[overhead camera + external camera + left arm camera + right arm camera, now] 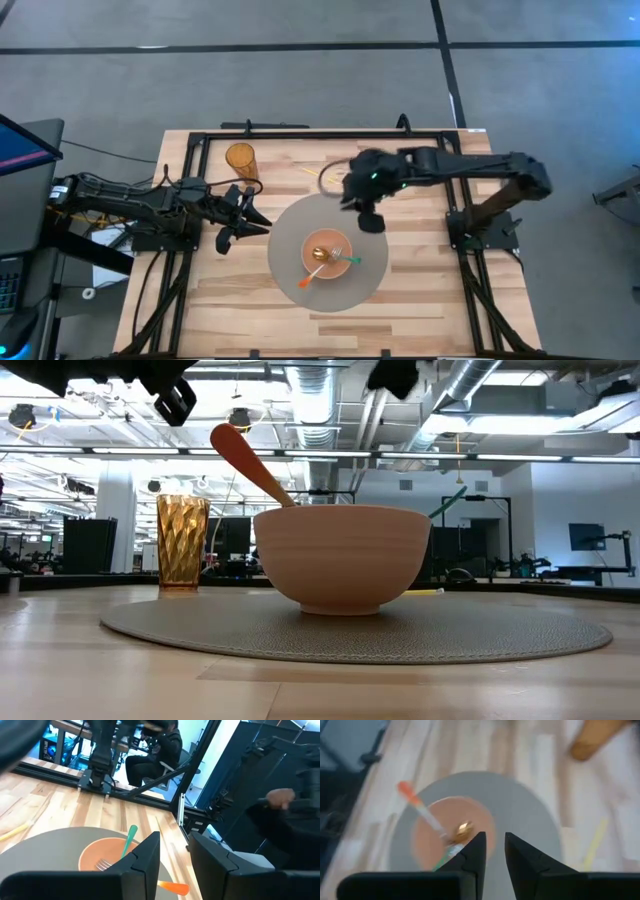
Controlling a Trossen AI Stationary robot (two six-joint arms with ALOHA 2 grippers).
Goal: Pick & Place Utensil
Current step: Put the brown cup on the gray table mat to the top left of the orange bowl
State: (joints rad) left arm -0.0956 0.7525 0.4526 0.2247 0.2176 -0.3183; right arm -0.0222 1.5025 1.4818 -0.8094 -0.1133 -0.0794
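On the wooden bench (420, 300) lies a round grey mat (285, 262), and the orange bowl (328, 258) that sits on it serves as the landmark for everything else. Inside the bowl are the utensils: an orange-handled spoon (307, 279) whose handle sticks out over the rim on the side toward the bench's near edge, and a green-handled fork (350, 260) whose handle leans out over the opposite, right-arm side, and whose tines show inside the bowl in the left wrist view. In the low view the orange handle (248, 463) rises at a slant above the bowl's rim and the green one (447, 502) pokes up behind it. The right gripper (371, 220) hangs above the mat just beyond the bowl's far rim, not touching it, its fingers (472, 855) set slightly apart with nothing between them. The left gripper (240, 228) waits off the mat on the left-arm side of the bowl, its fingers (145, 857) also apart and empty. An amber ribbed tumbler (241, 160) stands upright well beyond the bowl, off the mat toward the far left corner. A thin yellow stick (595, 844) lies on the bare wood beyond the mat's far edge. A person in dark clothing (160, 755) sits past the bench's right side.
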